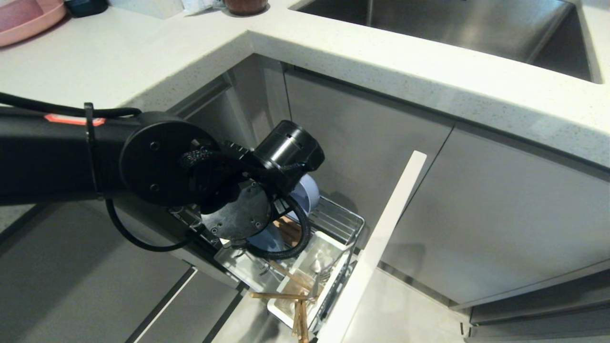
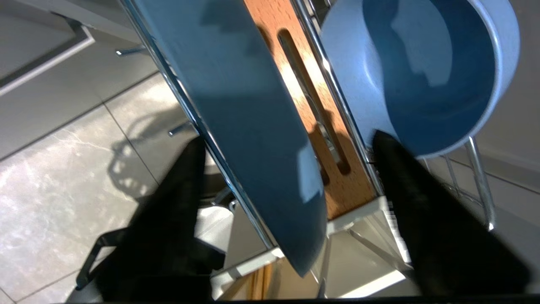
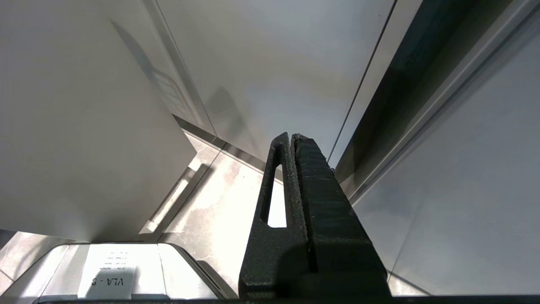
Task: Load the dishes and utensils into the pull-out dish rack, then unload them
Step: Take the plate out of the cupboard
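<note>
The pull-out dish rack [image 1: 343, 221] stands drawn out from the grey cabinets, and my left arm hangs over it. A light-blue plate [image 2: 244, 126] stands on edge along the rack's slotted wooden strip [image 2: 303, 88]. My left gripper [image 2: 287, 138] straddles the plate's rim, open, with both black fingers [image 2: 177, 198] clear of it. The light-blue bowl [image 2: 426, 80] rests on its side behind the plate, also seen as the bowl [image 1: 307, 193] in the head view. Chopsticks [image 1: 299, 309] and a silver utensil [image 1: 318, 267] stick out of the white cup [image 1: 305, 290]. My right gripper [image 3: 291, 137] is parked low, shut and empty.
The rack's tall pale front panel [image 1: 386, 243] juts out beside the cup. The white countertop [image 1: 333, 52] runs above, with a steel sink [image 1: 452, 28] at the right. A pink plate [image 1: 24, 19] and a dark jar [image 1: 245, 5] sit at the back.
</note>
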